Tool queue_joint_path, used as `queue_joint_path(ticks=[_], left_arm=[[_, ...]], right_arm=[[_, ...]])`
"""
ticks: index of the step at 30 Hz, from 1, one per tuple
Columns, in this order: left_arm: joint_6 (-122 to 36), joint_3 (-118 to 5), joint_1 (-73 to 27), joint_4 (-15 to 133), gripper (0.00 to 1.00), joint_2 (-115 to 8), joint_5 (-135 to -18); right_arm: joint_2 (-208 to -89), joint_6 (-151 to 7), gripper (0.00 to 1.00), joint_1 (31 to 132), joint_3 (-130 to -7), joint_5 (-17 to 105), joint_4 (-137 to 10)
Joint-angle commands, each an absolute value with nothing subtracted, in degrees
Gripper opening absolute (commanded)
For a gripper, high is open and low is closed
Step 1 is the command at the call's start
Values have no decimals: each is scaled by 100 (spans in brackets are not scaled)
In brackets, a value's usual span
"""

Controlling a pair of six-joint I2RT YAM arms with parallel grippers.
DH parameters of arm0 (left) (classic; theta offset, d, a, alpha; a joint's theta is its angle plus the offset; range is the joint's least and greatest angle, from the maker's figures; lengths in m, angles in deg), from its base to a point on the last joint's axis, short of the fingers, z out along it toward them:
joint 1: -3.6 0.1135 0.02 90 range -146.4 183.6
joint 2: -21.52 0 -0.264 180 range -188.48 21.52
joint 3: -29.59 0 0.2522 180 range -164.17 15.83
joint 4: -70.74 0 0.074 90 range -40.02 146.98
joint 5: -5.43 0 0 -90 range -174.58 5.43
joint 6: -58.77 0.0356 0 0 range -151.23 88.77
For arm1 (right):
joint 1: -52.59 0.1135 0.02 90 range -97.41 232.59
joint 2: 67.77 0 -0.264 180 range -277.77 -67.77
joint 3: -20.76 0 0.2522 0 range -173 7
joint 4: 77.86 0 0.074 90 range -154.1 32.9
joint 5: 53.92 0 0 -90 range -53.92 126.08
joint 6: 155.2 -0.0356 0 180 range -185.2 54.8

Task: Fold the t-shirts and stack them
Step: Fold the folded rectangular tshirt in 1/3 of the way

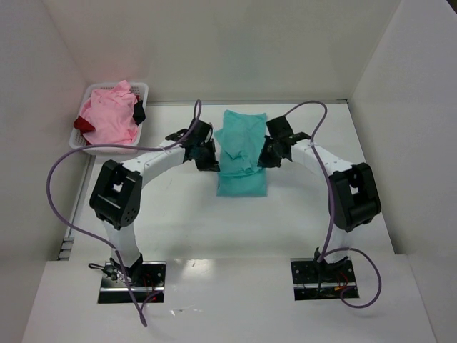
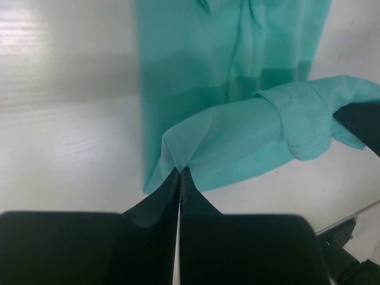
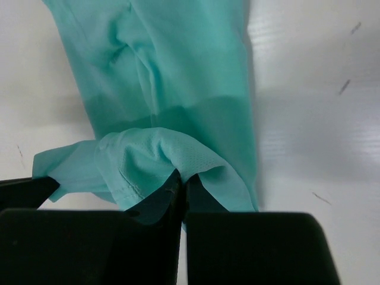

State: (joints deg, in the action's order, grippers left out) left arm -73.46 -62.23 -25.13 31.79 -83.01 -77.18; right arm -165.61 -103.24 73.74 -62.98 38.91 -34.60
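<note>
White worktop (image 1: 178, 214), teal shirt (image 1: 243, 153) at centre. Left fingers (image 2: 159, 197) closed, pinching fold at left edge; right fingers (image 3: 159, 200) closed, pinching fold at right edge.

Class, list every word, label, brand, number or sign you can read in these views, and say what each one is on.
No text can be read anywhere.
The teal t-shirt, pink t-shirt and white basket: plain, no print showing.
The arm base plates: any marking too small to read.
</note>
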Motion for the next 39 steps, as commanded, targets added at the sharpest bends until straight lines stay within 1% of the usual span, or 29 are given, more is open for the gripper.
queue_joint_path(ticks=[1, 5, 6, 13, 17, 20, 21, 22, 24, 25, 26, 27, 29, 30, 31, 33, 34, 36, 39], left_arm=[[-7086, -6608, -2260, 3369, 0, -8605, -7413], [-6946, -6915, -2005, 3431, 0, -9045, -7122], [-6815, -7081, -2004, 3431, 1, -9133, -7052], [-6603, -7733, -1890, 3431, 2, -9861, -6761], [-6498, -7848, -1890, 3431, 2, -10004, -6761], [-6498, -7848, -1828, 3431, 10, -10004, -6761], [-6498, -7848, -1776, 3431, 14, -10004, -6813], [-6498, -7848, -1776, 3431, 22, -10004, -6814], [-6498, -7909, -1636, 3431, 31, -10056, -6753], [-6445, -7909, -1635, 3431, 33, -10056, -6700], [-6445, -7909, -1583, 3431, 37, -9995, -6700], [-6384, -7961, -1582, 3483, 40, -9995, -6647], [-6331, -7962, -1529, 3553, 46, -9942, -6577], [-6331, -7962, -1529, 3615, 49, -9942, -6577], [-6278, -8014, -1529, 3615, 54, -9942, -6498], [-6278, -8015, -1529, 3676, 58, -9942, -6349], [-6226, -8015, -1529, 3746, 60, -9829, -6296], [-6225, -7691, -1529, 4044, 63, -9575, -6182], [-6225, -7348, -1529, 4187, 65, -9371, -5936]], right_arm=[[-16875, -10194, 3, 7307, -6823, 3767, -3817], [-17305, -10132, 4, 7193, -7130, 3766, -3870], [-17489, -10132, 8, 7123, -7131, 3766, -3870], [-17755, -10132, 6, 6938, -7254, 3792, -3923], [-17755, -10027, 6, 6885, -7307, 3679, -3870], [-17815, -10027, 6, 6833, -7307, 3678, -3949], [-17816, -9966, 8, 6832, -7307, 3739, -4045], [-17816, -9965, 8, 6780, -7368, 3740, -4133], [-17965, -9965, 12, 6727, -7491, 3915, -4133], [-17965, -9965, 15, 6727, -7596, 3976, -4133], [-18035, -9965, 21, 6727, -7658, 4029, -4133], [-18036, -9887, 39, 6675, -7659, 4030, -4133], [-18036, -9798, 51, 6674, -7729, 4082, -4299], [-17975, -9737, 62, 6674, -7729, 4082, -4387], [-17974, -9650, 67, 6674, -7729, 4178, -4467], [-17922, -9596, 79, 6674, -7790, 4328, -4599], [-17869, -9544, 82, 6674, -7790, 4381, -4686], [-17869, -9543, 85, 6674, -7790, 4381, -4810], [-17816, -9543, 86, 6622, -7790, 4486, -4863]])
